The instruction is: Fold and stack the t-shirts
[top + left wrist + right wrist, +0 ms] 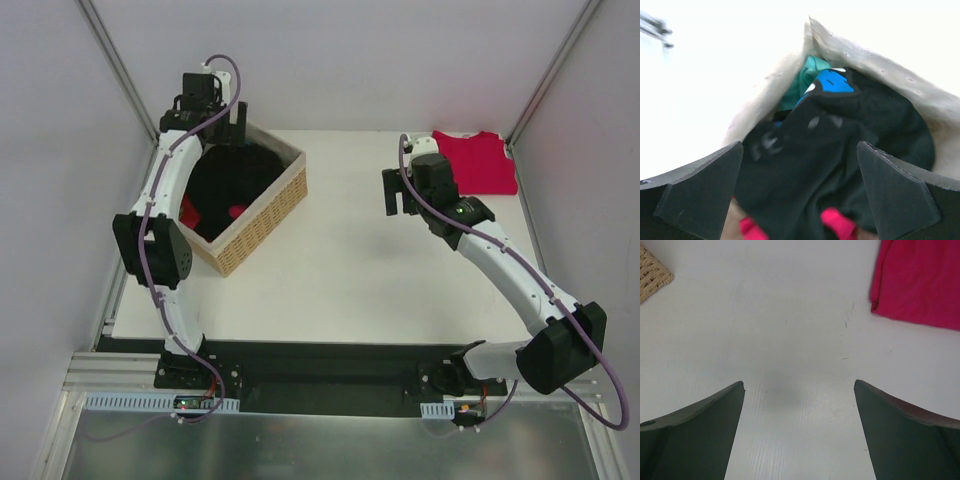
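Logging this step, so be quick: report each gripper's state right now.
Left gripper: open, holding nothing, over the black t-shirt in the basket.
Right gripper: open, holding nothing, over the table near the red t-shirt.

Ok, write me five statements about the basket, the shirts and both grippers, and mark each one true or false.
1. The black shirt lies in the basket. True.
2. The folded red shirt hangs from the right gripper. False: it lies flat at the far right corner of the table, apart from that gripper.
3. The left gripper is shut on the black shirt. False: its jaws stand open above the basket and hold nothing.
4. The right gripper is open over bare table. True.
5. Teal cloth and blue cloth show beside the black shirt in the basket. True.
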{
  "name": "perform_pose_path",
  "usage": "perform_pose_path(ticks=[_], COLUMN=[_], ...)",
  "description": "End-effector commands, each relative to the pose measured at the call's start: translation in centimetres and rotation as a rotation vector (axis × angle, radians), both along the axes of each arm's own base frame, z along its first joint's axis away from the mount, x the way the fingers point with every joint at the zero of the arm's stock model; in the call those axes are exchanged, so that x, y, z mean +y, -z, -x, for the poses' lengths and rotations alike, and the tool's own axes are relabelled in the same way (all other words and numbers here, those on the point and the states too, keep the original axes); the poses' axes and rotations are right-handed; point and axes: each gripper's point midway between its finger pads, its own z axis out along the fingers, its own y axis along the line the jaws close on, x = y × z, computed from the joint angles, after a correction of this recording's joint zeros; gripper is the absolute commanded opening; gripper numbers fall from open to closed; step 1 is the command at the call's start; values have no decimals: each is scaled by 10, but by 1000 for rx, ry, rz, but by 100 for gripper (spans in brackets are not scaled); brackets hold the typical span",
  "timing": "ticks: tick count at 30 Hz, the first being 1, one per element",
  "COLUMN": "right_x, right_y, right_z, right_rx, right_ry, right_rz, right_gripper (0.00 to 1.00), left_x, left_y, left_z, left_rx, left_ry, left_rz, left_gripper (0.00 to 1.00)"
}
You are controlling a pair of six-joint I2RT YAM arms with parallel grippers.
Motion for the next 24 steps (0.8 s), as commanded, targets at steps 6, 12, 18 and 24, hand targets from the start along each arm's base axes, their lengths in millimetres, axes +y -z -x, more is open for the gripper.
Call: perform_pose_path(ticks=[6,12,18,24], right_x=[10,9,12,13], right_y=[-12,-16,-20,-19], right_z=[3,8,11,14], right_rx=[-38,-47,-56,-53], right_ry=[-36,-38,-50,-55], right_rz=[-28,-25,-36,-36], right_gripper=[96,96,96,96], left_x=[50,68,77,102], left_y=[-46,-11,16,48], left_z=[32,23,12,6], left_rx=[-74,1,52,114], left_ry=[-98,-140,-182,-239], left_rz=[-147,-168,-157,-142], left_gripper=[99,95,95,91])
